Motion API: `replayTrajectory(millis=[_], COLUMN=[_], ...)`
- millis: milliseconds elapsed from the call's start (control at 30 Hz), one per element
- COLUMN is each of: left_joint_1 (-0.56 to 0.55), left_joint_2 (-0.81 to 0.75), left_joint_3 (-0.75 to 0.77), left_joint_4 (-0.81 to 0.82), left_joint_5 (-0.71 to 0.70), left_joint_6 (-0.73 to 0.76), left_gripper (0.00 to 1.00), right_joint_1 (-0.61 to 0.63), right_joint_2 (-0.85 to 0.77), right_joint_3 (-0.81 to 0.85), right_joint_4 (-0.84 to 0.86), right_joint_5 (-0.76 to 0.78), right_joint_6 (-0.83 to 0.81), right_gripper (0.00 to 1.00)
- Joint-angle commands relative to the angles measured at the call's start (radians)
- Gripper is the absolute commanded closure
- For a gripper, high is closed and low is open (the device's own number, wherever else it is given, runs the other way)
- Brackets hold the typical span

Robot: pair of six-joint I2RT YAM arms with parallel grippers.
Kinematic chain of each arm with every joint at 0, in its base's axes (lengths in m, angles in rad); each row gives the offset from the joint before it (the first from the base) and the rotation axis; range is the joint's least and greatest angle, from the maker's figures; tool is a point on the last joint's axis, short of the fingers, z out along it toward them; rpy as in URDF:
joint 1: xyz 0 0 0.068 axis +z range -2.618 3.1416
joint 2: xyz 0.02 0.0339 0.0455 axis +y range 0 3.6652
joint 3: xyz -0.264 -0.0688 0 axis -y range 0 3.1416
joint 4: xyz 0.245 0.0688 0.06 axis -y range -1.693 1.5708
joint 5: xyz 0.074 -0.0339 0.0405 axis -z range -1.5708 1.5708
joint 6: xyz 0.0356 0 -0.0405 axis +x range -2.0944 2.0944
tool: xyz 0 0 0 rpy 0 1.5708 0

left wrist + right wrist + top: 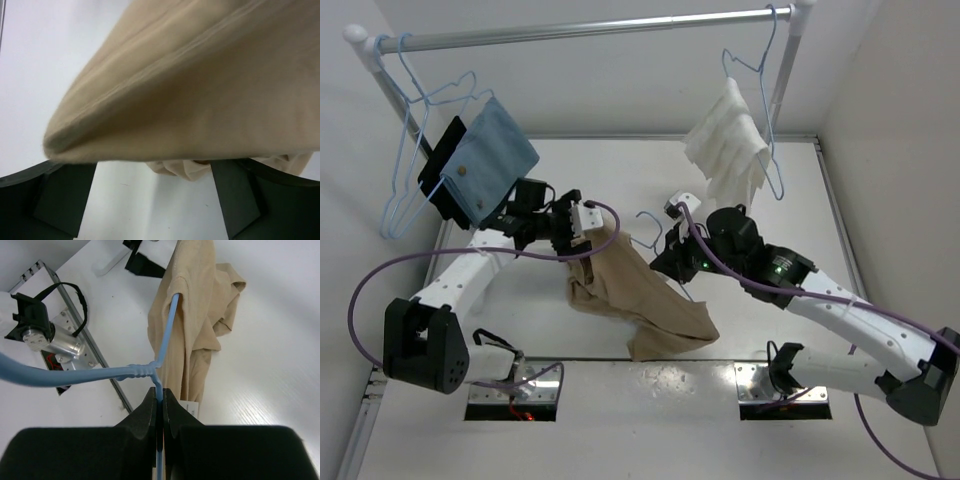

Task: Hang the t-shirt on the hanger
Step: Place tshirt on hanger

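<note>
The tan t-shirt (632,295) hangs from the hanger down to a heap on the white table. In the left wrist view the t-shirt (200,85) lies across the fingertips and hides them; the fingers (65,200) stand wide apart with table showing between them. The right gripper (667,258) is shut on the pale-blue hanger (650,222) just below its twisted neck. In the right wrist view the hanger (143,371) shows one arm running into the t-shirt (197,305), and the right gripper (159,397) pinches the wire.
A clothes rail (590,30) spans the back. On it hang a blue cloth (492,160) on a hanger, a white cloth (728,150) on a hanger, and empty blue hangers (408,175) at the left. Walls close in on both sides.
</note>
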State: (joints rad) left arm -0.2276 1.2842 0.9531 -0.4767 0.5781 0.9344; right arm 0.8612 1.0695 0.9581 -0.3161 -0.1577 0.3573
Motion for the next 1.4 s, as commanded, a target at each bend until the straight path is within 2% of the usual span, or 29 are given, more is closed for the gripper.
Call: replayTrajectory(millis=[0,33,67,133,167,200,233,400,433,467,533,600,633,667,700,1000,1133,1167,1267,1300,1367], left_joint_1=[0.025,0.034,0.034,0.045,0.045,0.045,0.045,0.045,0.057,0.057,0.079,0.093,0.093,0.093,0.093,0.093,0.008,-0.009,-0.035,-0.024,0.040], left_joint_2=[0.017,0.017,0.017,0.026,0.035,0.035,0.035,0.035,0.035,0.035,0.035,0.049,0.070,0.070,0.084,0.115,0.135,0.161,0.199,0.199,0.211], left_joint_3=[0.022,0.022,0.032,0.032,0.041,0.052,0.052,0.087,0.101,0.110,0.143,0.170,0.197,0.210,0.222,0.306,0.306,0.306,0.319,0.332,0.346], left_joint_4=[0.069,0.069,0.069,0.069,0.060,0.050,0.050,0.050,0.050,0.037,-0.026,-0.100,-0.159,-0.175,-0.189,-0.221,-0.316,-0.363,-0.421,-0.477,-0.513], left_joint_5=[0.028,0.037,0.046,0.071,0.103,0.123,0.140,0.212,0.223,0.236,0.320,0.393,0.441,0.456,0.469,0.477,0.491,0.480,0.433,0.433,0.433], left_joint_6=[-0.035,-0.036,-0.036,-0.036,-0.036,-0.036,-0.063,-0.097,-0.106,-0.106,-0.073,0.045,0.079,0.092,0.107,0.147,0.255,0.276,0.329,0.361,0.417], left_gripper=[0.08,0.13,0.32,0.51,0.75,0.92,1.00,1.00,0.92,0.72,0.23,0.13,0.05,0.05,0.00,0.00,0.00,0.03,0.62,1.00,1.00], right_joint_1=[0.006,0.006,0.006,0.006,0.006,0.006,0.006,0.006,0.006,-0.004,-0.004,-0.004,-0.004,-0.004,-0.004,-0.004,-0.004,-0.004,-0.004,-0.004,-0.004], right_joint_2=[-0.046,-0.046,-0.068,-0.086,-0.098,-0.098,-0.098,-0.098,-0.098,-0.098,-0.098,-0.098,-0.098,-0.098,-0.098,-0.118,-0.099,-0.098,-0.089,-0.089,-0.101], right_joint_3=[0.044,0.044,0.054,0.054,0.067,0.077,0.091,0.215,0.226,0.237,0.263,0.287,0.288,0.301,0.301,0.300,0.300,0.309,0.352,0.352,0.364], right_joint_4=[-0.038,-0.052,-0.061,-0.072,-0.089,-0.104,-0.126,-0.268,-0.294,-0.304,-0.337,-0.366,-0.379,-0.400,-0.400,-0.422,-0.399,-0.399,-0.399,-0.411,-0.425], right_joint_5=[-0.019,-0.019,-0.019,-0.032,-0.052,-0.052,-0.052,-0.062,-0.062,-0.072,-0.085,-0.085,-0.085,-0.085,-0.085,-0.066,-0.066,-0.066,-0.057,-0.057,-0.045], right_joint_6=[-0.026,-0.026,-0.035,-0.044,-0.044,-0.056,-0.057,-0.084,-0.084,-0.084,-0.095,-0.115,-0.115,-0.126,-0.126,-0.144,-0.144,-0.144,-0.144,-0.144,-0.144], right_gripper=[1.00,1.00,1.00,1.00,1.00,1.00,1.00,1.00,1.00,1.00,1.00,1.00,1.00,1.00,1.00,1.00,1.00,1.00,1.00,1.00,1.00])
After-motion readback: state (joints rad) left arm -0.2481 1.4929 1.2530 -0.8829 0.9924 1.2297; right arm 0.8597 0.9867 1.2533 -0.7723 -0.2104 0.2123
